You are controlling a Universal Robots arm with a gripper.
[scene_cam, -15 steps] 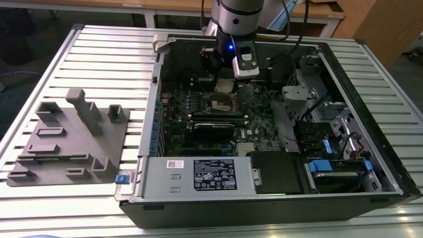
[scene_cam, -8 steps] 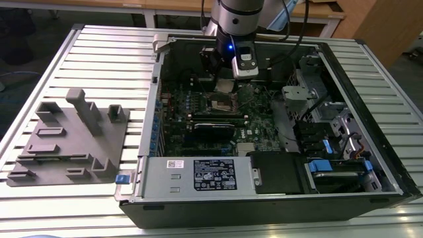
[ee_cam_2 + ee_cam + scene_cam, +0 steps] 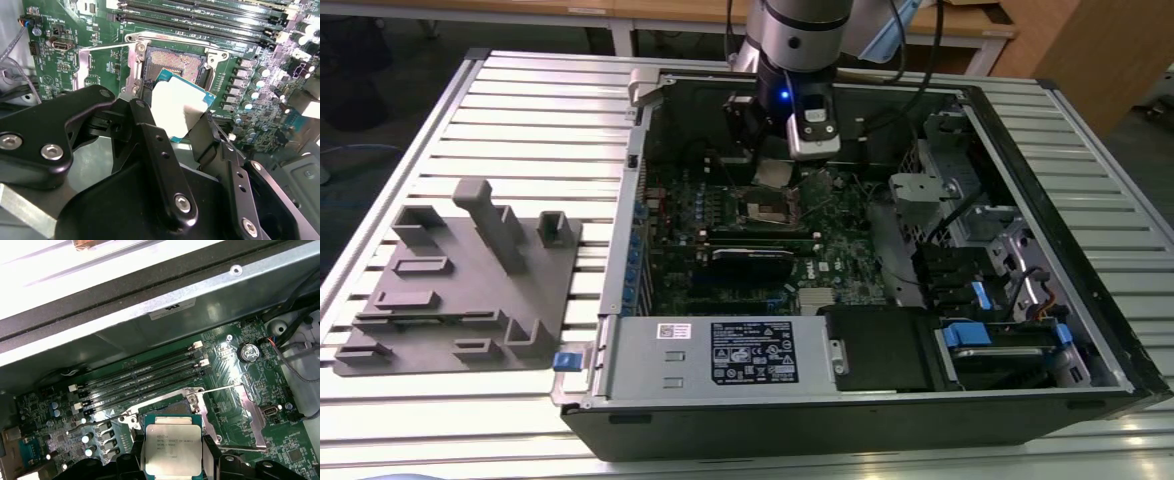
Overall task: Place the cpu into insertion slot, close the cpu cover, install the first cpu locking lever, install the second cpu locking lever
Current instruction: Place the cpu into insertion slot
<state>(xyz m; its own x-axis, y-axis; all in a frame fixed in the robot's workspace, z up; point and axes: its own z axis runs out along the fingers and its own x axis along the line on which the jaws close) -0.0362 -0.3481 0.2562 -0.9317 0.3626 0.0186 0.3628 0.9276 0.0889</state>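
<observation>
Gripper (image 3: 173,119) is clamped on the chip (image 3: 181,102), a finger on each of two opposite edges, which leaves the underside free to go down into the pins. Chip hangs just over the socket (image 3: 175,61), not seated yet, and looks a bit twisted against the socket's square in the second wrist view. Socket's dark middle is bare, and a thin wire lever (image 3: 107,46) is swung out sideways over the green board (image 3: 60,70), I'd guess so nothing blocks the way in
</observation>
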